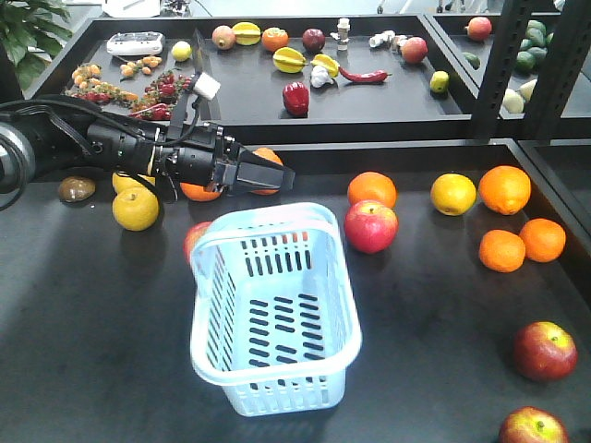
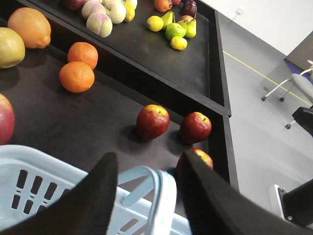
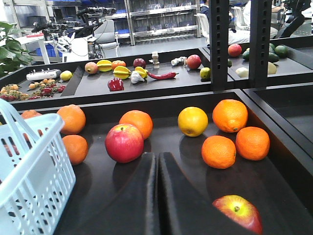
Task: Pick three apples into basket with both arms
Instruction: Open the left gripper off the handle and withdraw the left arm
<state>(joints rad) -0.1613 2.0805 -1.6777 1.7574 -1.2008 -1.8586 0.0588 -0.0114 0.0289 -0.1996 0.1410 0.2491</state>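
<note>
The pale blue basket (image 1: 277, 309) stands empty mid-table, handles folded over its far rim. One red apple (image 1: 371, 226) lies just right of that rim, and another apple (image 1: 194, 238) peeks out behind the basket's left corner. Two more apples (image 1: 545, 351) (image 1: 533, 427) lie at the front right. My left gripper (image 1: 282, 175) hovers open above the far rim, holding nothing. In the left wrist view, this left gripper (image 2: 149, 164) frames the basket handle (image 2: 161, 191), with apples (image 2: 152, 122) (image 2: 195, 127) beyond. My right gripper (image 3: 157, 155) is shut and empty, pointing at an apple (image 3: 124, 142); another apple (image 3: 238, 211) lies to its right.
Oranges (image 1: 503, 189) (image 1: 501, 250) (image 1: 542, 239) and a yellow fruit (image 1: 452, 194) lie at the right. More oranges (image 1: 371, 188) and yellow fruit (image 1: 136, 209) sit behind the basket. A raised back tray (image 1: 388, 106) holds assorted produce. A black post (image 1: 503, 65) stands at the far right.
</note>
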